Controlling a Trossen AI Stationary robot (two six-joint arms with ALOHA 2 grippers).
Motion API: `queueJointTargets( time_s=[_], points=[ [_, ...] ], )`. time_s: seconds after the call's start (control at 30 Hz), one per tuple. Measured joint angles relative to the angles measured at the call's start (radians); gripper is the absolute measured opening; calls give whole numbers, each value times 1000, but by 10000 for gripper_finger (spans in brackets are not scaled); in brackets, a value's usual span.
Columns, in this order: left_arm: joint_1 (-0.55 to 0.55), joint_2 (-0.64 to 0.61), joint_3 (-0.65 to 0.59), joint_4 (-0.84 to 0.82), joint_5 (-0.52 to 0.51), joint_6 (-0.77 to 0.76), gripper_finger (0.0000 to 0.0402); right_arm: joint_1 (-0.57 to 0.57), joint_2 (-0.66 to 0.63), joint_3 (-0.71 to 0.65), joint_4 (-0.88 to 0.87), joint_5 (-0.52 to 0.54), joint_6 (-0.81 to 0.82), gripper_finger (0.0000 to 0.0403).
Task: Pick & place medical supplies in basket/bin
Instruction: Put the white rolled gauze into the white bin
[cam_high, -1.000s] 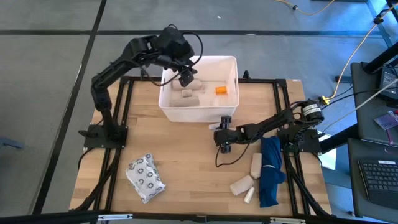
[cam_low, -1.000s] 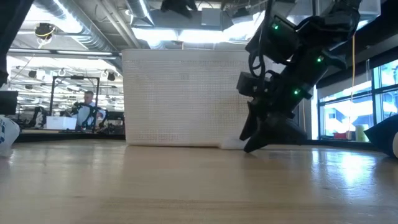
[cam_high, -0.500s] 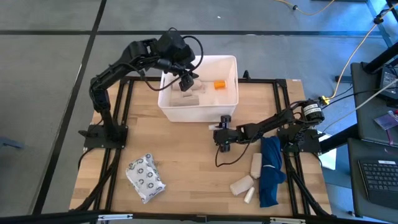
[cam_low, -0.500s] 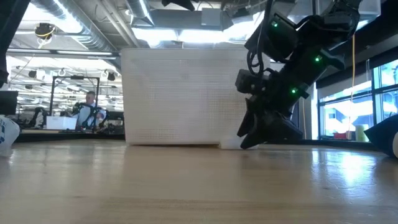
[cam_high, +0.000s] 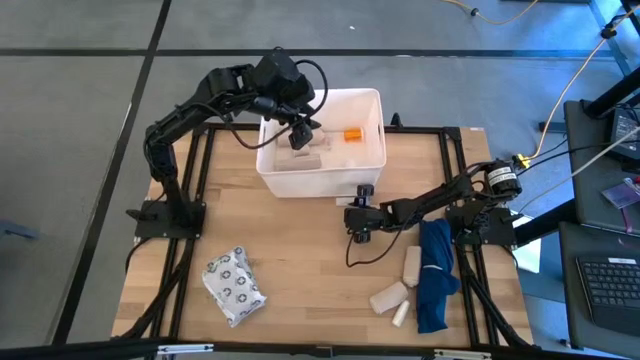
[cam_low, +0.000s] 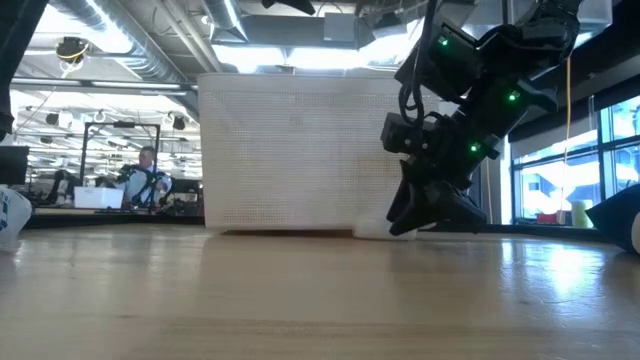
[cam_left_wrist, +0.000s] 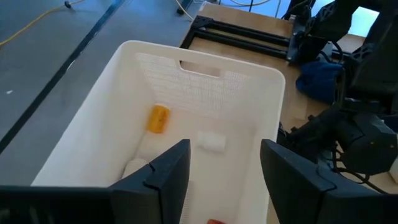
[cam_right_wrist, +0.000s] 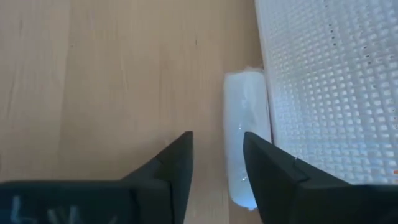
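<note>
One tub (cam_high: 372, 160), one orange bottle (cam_high: 352, 134), one packet (cam_high: 233, 287), one cloth (cam_high: 435, 274).

Both arms matte black, chunky jointed links, black cables looping along them. Left gripper (cam_high: 300, 131): flat dark fingers (cam_left_wrist: 163, 177), bevelled tips. Right gripper (cam_high: 361, 232): same black fingers (cam_right_wrist: 176, 163); green indicator lights dotting arm housing in low view.

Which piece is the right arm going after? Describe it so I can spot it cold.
Find the white bin at the table's far side. On the wood against its near wall lies a small clear-white wrapped tube, right by the right gripper. Unlike the beige rolls beside the blue cloth, it touches the bin.
</note>
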Motion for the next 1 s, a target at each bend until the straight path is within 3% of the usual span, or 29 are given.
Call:
queueJointTargets(
  time_s=[0.37, 0.5, 0.8, 1.0],
  points=[
    [-6, 1, 0, -3, 1, -1, 186, 0, 0, 0, 6, -6, 4, 137],
    [-6, 1, 0, -14, 1, -1, 186, 0, 0, -1, 6, -57, 4, 140],
    [-6, 1, 0, -18, -1, 25, 186, -5, 0, -1, 6, -60, 1, 214],
    [-6, 1, 0, -18, -3, 25, 186, 8, 1, -2, 6, -33, -107, 233]
  ],
)
